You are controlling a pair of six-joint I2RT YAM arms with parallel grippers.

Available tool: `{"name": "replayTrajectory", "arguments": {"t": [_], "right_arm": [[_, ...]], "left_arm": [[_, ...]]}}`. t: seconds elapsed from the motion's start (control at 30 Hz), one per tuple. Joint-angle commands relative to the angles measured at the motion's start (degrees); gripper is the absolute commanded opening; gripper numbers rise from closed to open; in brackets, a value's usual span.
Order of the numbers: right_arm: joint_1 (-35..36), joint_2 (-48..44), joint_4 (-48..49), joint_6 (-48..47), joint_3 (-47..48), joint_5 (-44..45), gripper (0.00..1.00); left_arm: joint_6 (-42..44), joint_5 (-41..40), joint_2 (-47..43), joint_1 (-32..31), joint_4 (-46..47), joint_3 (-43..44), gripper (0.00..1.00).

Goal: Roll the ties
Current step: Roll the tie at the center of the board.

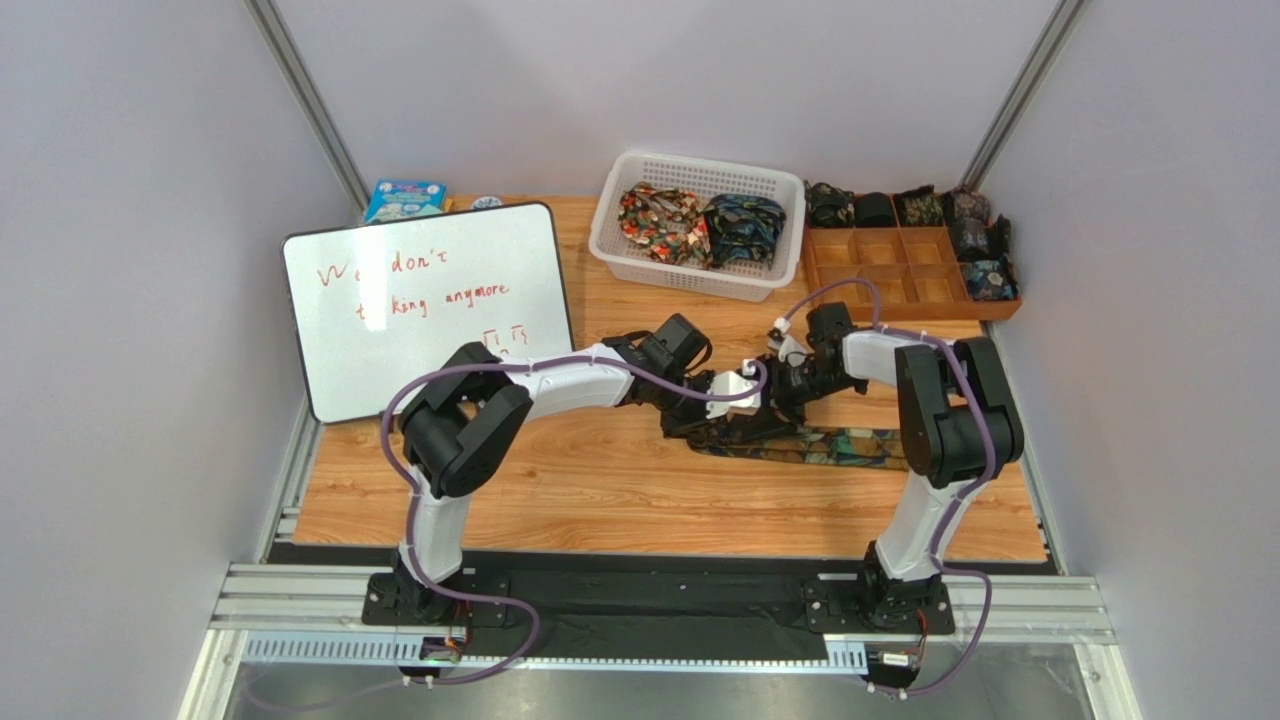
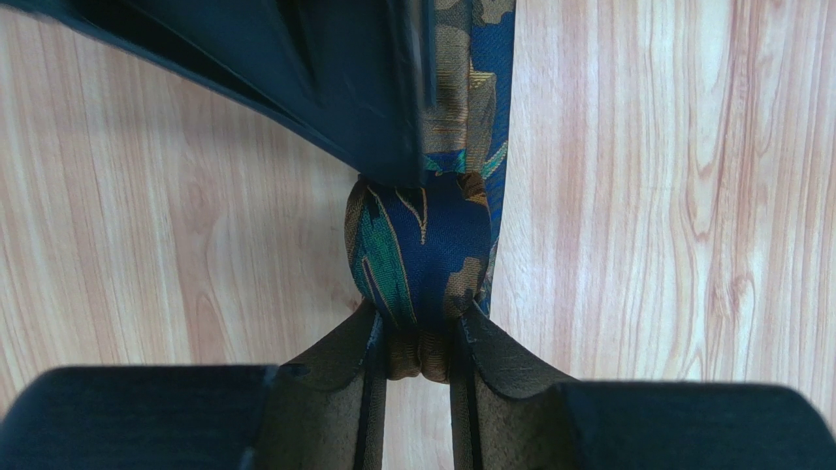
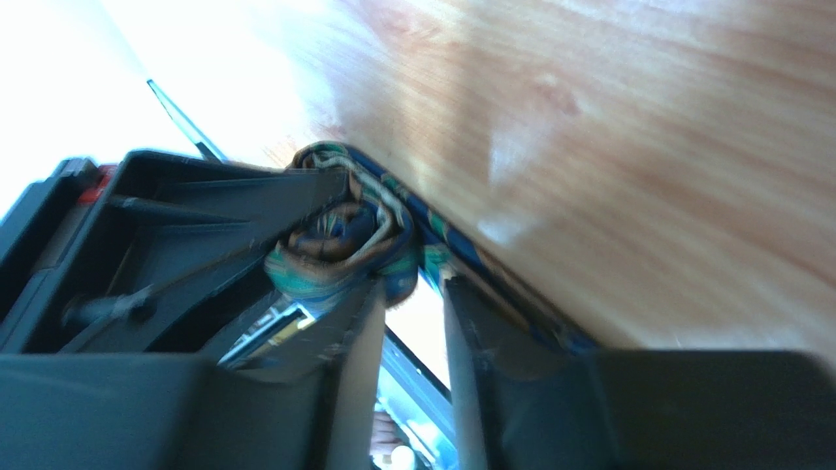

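Note:
A dark blue tie with green and gold pattern [image 1: 819,446] lies flat along the table, its left end wound into a small roll [image 2: 422,245]. My left gripper [image 2: 420,328] is shut on the roll's brown folded core, low over the wood; in the top view it [image 1: 747,395] meets my right gripper [image 1: 777,390] over the tie's left end. In the right wrist view the roll [image 3: 339,235] sits at my right gripper's tips [image 3: 412,282], jaws narrowly apart with tie fabric between them. More bunched ties [image 1: 703,225] fill the basket. Small rolls [image 1: 879,206] sit in the tray.
A white slotted basket [image 1: 631,258] stands at the back centre. A brown wooden compartment tray [image 1: 902,278] is at the back right. A whiteboard [image 1: 428,308] leans at the left, with a small blue box [image 1: 403,198] behind it. Grey walls close both sides.

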Motion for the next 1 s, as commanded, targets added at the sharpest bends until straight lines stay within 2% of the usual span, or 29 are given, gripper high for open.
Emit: {"name": "replayTrajectory", "arguments": {"t": [0.0,0.07,0.33,0.4,0.43,0.5,0.53,0.63,0.67,0.77,0.87,0.97], "right_arm": [[-1.61,-5.62,-5.29,-4.08,2.70,-0.35,0.46],[-0.65,-7.20,-3.63,-2.50,1.64,-2.02,0.50],[4.53,-5.45,3.40,3.21,0.93,-3.17,0.46],[5.59,-4.22,4.28,3.83,1.46,-2.73,0.39],[5.94,-3.87,4.20,3.66,1.55,-1.68,0.28],[5.95,-2.65,2.98,2.35,1.81,-0.71,0.15],[5.86,-2.20,1.92,1.64,1.99,0.42,0.00],[4.28,-1.85,0.42,0.41,1.03,1.66,0.00],[3.58,-1.76,-0.36,-0.38,1.02,2.10,0.00],[2.08,-0.97,-2.48,-2.49,0.67,2.81,0.00],[1.11,0.26,-3.18,-3.72,0.50,3.77,0.00],[0.76,1.84,-4.06,-5.21,0.76,4.48,0.00]], "left_arm": [[1.84,-4.67,-1.98,-0.14,-2.71,-3.12,0.20],[1.66,-5.90,-1.63,-0.14,-2.88,-3.12,0.20],[1.92,-6.78,-0.84,-0.23,-3.59,-1.55,0.22],[2.19,-6.87,-0.83,-0.14,-3.68,-1.54,0.22],[2.19,-6.87,-0.92,-0.14,-3.68,-1.54,0.23],[2.27,-6.78,-1.27,-0.14,-3.68,-1.72,0.25],[2.27,-6.87,-1.45,-0.23,-3.68,-1.81,0.26],[2.71,-6.52,-2.24,0.12,-3.94,-2.07,0.36],[2.71,-6.00,-2.41,0.73,-4.37,-2.07,0.46],[1.93,-3.54,-3.91,2.23,-3.94,-2.24,0.62],[1.22,-1.08,-5.66,3.02,-2.63,-3.03,0.70],[0.17,1.04,-6.20,3.20,-1.49,-3.04,0.73]]}}
